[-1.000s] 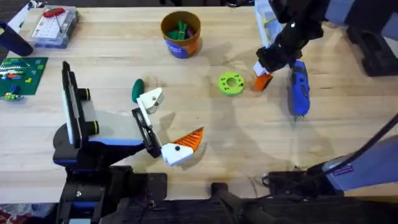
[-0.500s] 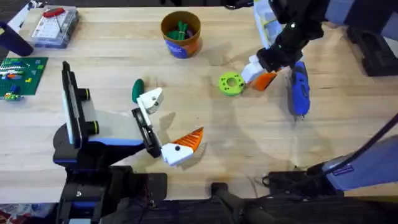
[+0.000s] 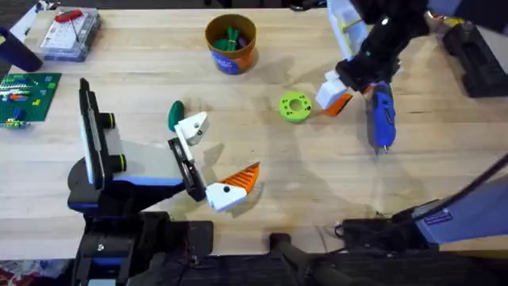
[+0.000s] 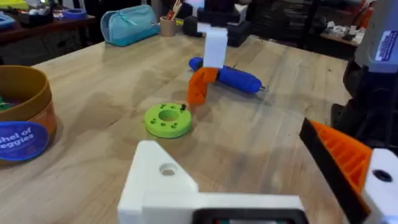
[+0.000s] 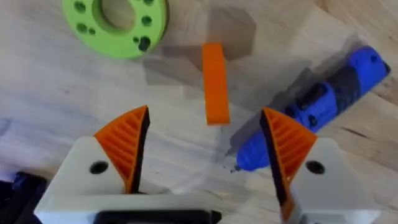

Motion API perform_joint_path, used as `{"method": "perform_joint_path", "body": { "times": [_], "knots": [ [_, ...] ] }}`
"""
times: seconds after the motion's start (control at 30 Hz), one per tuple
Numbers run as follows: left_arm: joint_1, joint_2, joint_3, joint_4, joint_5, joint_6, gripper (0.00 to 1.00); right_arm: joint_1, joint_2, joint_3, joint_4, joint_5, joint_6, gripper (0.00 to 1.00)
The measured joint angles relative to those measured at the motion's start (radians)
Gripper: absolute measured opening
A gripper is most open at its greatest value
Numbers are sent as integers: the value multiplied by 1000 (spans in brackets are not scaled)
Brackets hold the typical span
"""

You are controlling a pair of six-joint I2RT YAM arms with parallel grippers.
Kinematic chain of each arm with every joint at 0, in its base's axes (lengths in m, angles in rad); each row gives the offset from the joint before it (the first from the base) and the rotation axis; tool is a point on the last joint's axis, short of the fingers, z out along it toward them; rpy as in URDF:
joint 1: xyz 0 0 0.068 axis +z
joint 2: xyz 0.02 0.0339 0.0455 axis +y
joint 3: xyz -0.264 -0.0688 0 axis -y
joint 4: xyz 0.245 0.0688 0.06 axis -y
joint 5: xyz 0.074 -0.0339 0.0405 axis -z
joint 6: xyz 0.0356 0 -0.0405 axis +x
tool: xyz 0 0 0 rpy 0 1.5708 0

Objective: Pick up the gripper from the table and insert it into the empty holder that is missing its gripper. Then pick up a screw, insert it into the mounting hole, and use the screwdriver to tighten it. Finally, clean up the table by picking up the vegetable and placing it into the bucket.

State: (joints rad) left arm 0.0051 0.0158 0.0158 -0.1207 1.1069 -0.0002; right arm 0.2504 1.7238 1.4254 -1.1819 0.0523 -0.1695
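The bucket [image 4: 22, 127] is cut off at the left wrist picture's edge, and part of its label lettering is lost with it. In the overhead view the green contents inside the bucket [image 3: 231, 44] are too small to identify. The vegetable [image 3: 175, 114] is partly hidden behind the empty holder [image 3: 193, 127]. The far end of the screwdriver [image 3: 382, 115] is covered by the right arm. Beside the screwdriver [image 5: 311, 121], the gripper [image 5: 214, 82] appears edge-on.
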Motion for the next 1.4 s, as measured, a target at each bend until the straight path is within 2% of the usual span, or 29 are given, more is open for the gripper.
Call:
{"method": "perform_joint_path", "body": {
  "times": [0.33,0.8,1.07,1.2,1.4],
  "knots": [
    [0,0,0,0,0,0,985,-4,-53,29,-71,10,-11,997],
    [0,0,0,0,0,0,985,-46,-51,-79,64,-17,-11,996],
    [0,0,0,0,0,0,985,-46,25,-80,78,-17,-16,993],
    [0,0,0,0,0,0,985,-46,53,-82,109,-17,-23,915],
    [0,0,0,0,0,0,985,-46,54,-82,122,-17,-37,605]
  ]
}}
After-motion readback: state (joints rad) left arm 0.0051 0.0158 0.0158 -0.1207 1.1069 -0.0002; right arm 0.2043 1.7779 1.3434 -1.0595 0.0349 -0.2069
